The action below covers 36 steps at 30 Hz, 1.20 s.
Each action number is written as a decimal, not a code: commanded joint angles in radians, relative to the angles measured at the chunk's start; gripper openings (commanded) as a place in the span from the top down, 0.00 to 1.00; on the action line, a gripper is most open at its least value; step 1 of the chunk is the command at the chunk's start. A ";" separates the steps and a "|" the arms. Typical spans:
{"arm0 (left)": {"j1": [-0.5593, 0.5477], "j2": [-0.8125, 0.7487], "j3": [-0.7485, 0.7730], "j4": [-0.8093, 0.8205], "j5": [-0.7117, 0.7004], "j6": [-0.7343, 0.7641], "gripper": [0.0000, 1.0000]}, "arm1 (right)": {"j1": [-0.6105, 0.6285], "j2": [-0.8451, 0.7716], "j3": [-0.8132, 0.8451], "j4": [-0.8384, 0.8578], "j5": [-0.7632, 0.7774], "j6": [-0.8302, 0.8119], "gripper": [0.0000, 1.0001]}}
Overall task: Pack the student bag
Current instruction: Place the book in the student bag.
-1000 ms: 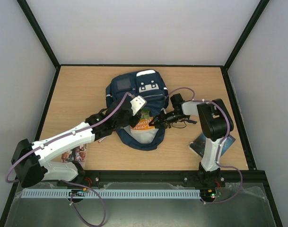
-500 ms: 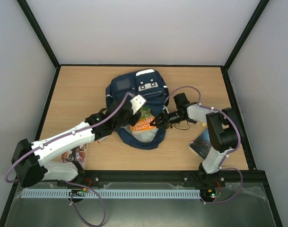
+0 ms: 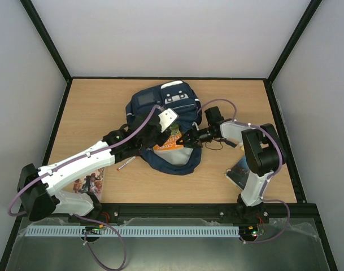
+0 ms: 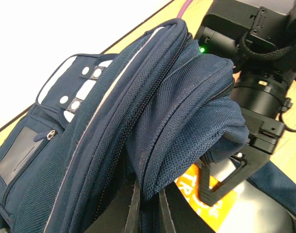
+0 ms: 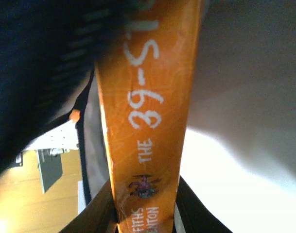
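L pincer (image 4: 148,213) clamps student bag (image 4: 89,145) rim, holding it open so R pincer (image 5: 145,206), gripping orange book (image 5: 148,97), can slide it in.

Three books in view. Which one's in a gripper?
Orange book, pinched by the right gripper at the student bag's mouth. The left book and right book lie on the table.

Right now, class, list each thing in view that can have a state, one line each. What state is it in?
student bag: main compartment open, its edge lifted.
orange book: partly inside the bag's mouth, gripped.
left gripper: shut on the student bag's edge.
right gripper: shut on the orange book.
colourful booklet: flat on the table, outside the bag.
dark flat item: flat on the table, outside the bag.
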 commanded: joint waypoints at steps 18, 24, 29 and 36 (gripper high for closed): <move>-0.011 -0.079 -0.059 0.203 -0.014 0.060 0.98 | 0.017 -0.267 -0.125 0.051 0.515 -0.136 0.39; -0.002 -0.137 -0.143 0.237 -0.068 0.053 0.98 | 0.151 -0.504 -0.215 0.029 0.661 -0.330 0.48; 0.028 -0.192 -0.195 0.245 -0.063 0.008 0.98 | 0.304 -0.499 -0.195 -0.037 0.828 -0.570 0.65; 0.062 -0.230 -0.229 0.235 -0.030 -0.047 0.98 | 0.424 -0.462 -0.214 0.060 1.073 -0.828 0.71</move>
